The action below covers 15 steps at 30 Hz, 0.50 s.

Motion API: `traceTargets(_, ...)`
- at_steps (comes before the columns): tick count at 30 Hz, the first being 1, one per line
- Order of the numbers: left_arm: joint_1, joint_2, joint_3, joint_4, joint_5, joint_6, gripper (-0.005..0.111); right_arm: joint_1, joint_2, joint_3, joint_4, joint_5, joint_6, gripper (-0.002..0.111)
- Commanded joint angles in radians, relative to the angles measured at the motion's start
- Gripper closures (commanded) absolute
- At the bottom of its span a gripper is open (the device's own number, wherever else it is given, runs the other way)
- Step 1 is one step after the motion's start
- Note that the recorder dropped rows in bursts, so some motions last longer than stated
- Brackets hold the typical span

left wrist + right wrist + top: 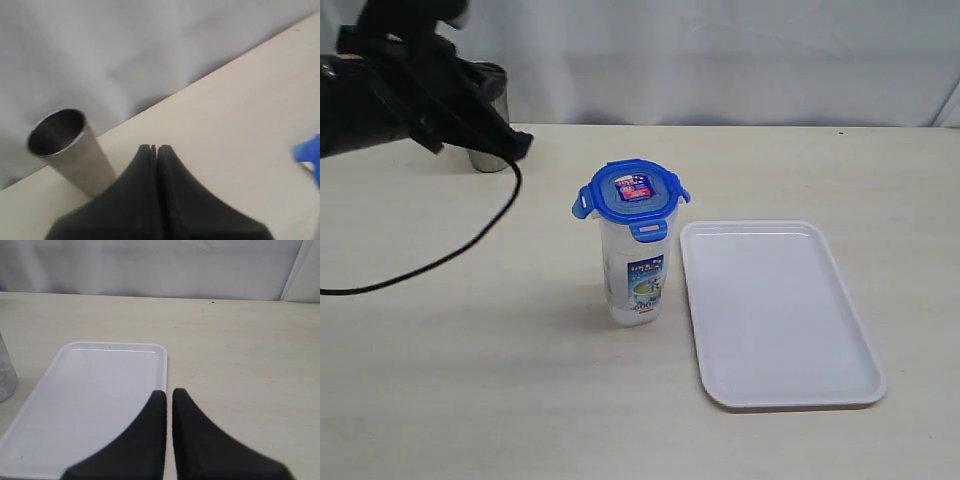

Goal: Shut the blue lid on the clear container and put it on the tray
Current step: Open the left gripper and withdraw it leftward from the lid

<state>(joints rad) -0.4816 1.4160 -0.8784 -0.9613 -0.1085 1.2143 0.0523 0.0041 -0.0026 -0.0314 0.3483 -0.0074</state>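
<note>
Nearest the lens, the tray [780, 330]: white, flat, nothing on it, lying on the table [470, 390] at four o'clock of the exterior view. Just beside its left rim, at nine o'clock of it and apart by a narrow strip, the clear container [632, 275], upright near the view's centre, label facing forward. Seated on its mouth, the blue lid [632, 190], sticker up, level as far as can be told; side flaps flaring outward at nine and three o'clock, so judged not yet snapped. At ten o'clock of the container and well apart, the left pincer [518, 146], closed on nothing, raised before the steel tumbler [486, 160], black cable [470, 240] trailing below. Out of the exterior view, the right pincer [169, 391], likewise closed and empty, seen against the tray's nearer end in its wrist view.

Step in hand, by judgement: latching the flaps. Best done by pressing each flap down against the wall with closed tips, one side, then its opposite, to keep the lid level. Worth steadying the body from the far side while pressing: tall, narrow, light-looking, hence likely to tip or skid. Only with all four flaps flat, grip the body below the lid, lift straight, carry toward three o'clock and set down inside the rim, near the tray's middle.
</note>
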Motion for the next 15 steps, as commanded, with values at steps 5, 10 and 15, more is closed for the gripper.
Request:
traceTargets(5,0.139,-0.007,0.108,0.719,-0.577,-0.957,0.107,-0.004,-0.004,0.003,0.001,-0.002,-0.003,0.104)
traceTargets(10,0.28,0.039,0.156,1.262,-0.701,-1.473,0.107,-0.004,-0.004,0.003,0.001,-0.002,-0.003,0.104)
traceTargets(15,0.424,0.096,0.156,1.797,-0.753,-1.783,0.107,-0.004,-0.004,0.003,0.001,-0.002,-0.003,0.104)
